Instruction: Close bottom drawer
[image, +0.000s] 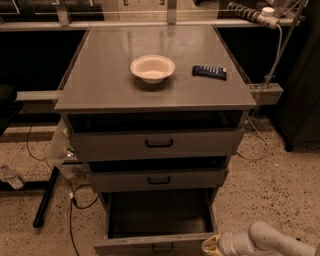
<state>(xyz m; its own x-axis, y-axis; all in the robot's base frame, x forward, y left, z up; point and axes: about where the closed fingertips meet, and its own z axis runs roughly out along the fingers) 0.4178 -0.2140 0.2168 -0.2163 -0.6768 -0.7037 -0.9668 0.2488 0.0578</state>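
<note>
The bottom drawer (130, 245) of the grey metal cabinet is pulled far out, showing its deep dark interior. Its narrow front sits at the lower edge of the view, with a small black loop handle (162, 247) just fully in view. My gripper (209, 246), yellowish at the tip on a white arm (270, 240), comes in from the lower right. It is at the right end of the drawer front, touching or nearly touching it.
The middle drawer (159, 179) and the widest top drawer (159, 143) stand slightly open. A white bowl (152, 68) and a black remote (209, 72) lie on the cabinet top (100, 75). A black pole (45, 197), cables and a plastic bottle (11, 176) lie on the floor at left.
</note>
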